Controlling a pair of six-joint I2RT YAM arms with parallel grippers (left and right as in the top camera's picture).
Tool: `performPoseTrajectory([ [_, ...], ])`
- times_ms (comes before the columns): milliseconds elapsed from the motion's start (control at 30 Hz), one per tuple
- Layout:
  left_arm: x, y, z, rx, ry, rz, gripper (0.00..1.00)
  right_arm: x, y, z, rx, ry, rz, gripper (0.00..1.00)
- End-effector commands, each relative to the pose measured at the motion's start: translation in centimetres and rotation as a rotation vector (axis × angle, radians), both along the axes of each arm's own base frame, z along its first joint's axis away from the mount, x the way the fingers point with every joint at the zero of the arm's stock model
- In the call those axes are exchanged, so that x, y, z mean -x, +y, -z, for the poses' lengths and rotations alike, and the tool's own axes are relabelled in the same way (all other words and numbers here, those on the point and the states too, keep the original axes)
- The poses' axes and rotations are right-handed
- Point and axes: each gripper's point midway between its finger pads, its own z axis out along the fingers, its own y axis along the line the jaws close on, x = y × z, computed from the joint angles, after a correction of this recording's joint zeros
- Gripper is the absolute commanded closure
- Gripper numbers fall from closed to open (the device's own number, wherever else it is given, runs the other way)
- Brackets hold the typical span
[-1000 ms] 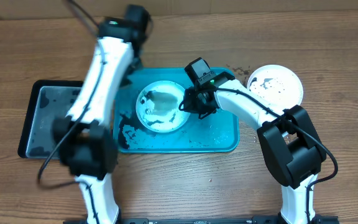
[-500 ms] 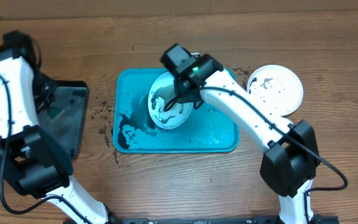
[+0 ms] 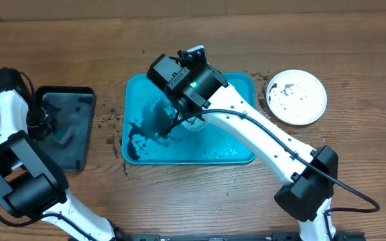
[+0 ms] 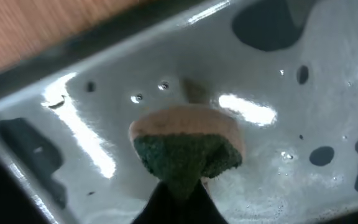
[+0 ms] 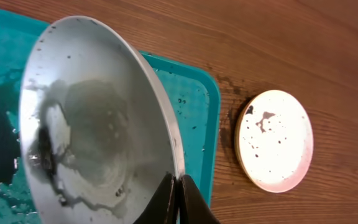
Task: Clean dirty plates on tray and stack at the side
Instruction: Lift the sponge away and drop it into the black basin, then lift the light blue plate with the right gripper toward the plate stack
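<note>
My right gripper [image 5: 178, 188] is shut on the rim of a pale plate [image 5: 98, 124] and holds it tilted on edge above the turquoise tray [image 5: 197, 106]. Black smears run down the plate's face. From overhead the right gripper [image 3: 178, 120] hangs over the tray's [image 3: 236, 146] left half, and only a sliver of the held plate [image 3: 195, 124] shows. A white plate [image 3: 297, 98] with black specks lies on the table right of the tray; it also shows in the right wrist view [image 5: 273, 140]. My left gripper [image 4: 180, 190] is shut on a green and tan sponge [image 4: 185, 146].
The sponge hangs over a wet black tray [image 4: 291, 93] that stands at the far left of the table [image 3: 79, 144], where the left gripper [image 3: 44, 124] is. Dark smears and water lie on the turquoise tray's floor. Water drops lie on the wood between the two trays.
My left arm swung from over the turquoise tray out to the black tray at far left. My right gripper lifted the pale plate off the tray and tilted it.
</note>
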Motion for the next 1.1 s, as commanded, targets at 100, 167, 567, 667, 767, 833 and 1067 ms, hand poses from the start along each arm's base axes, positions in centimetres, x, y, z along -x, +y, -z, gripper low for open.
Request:
performPoseTrajectory([
  [100, -0.8, -1.5, 1.3, 0.075, -0.047, 0.066, 0.16, -0.2, -1.1, -3.3, 0.011, -0.091, 0.015, 0.96],
  [167, -0.9, -1.4, 1.2, 0.068, -0.046, 0.088, 0.04, -0.2, -1.1, -3.3, 0.012, -0.09, 0.015, 0.96],
  [567, -3.6, -1.4, -5.9, 0.12, -0.148, 0.101, 0.0, -0.5, -2.3, -8.1, 0.315, -0.329, -0.017, 0.96],
  [667, -3.9, -1.9, -6.0, 0.145, -0.164, 0.105, 0.0, 0.2, -0.7, -10.2, 0.47, -0.391, -0.12, 0.96],
  [767, -3.9, -1.9, -6.0, 0.144, -0.163, 0.106, 0.0, 0.9, 1.1, -11.8, 0.555, -0.453, -0.181, 0.96],
  [833, -3.9, -1.9, -6.0, 0.144, -0.163, 0.106, 0.0, 1.4, 2.6, -13.1, 0.609, -0.497, -0.22, 0.96],
  [1067, -3.9, -1.9, -6.0, 0.144, -0.163, 0.106, 0.0, 1.7, 5.3, -14.2, 0.664, -0.514, -0.311, 0.96],
])
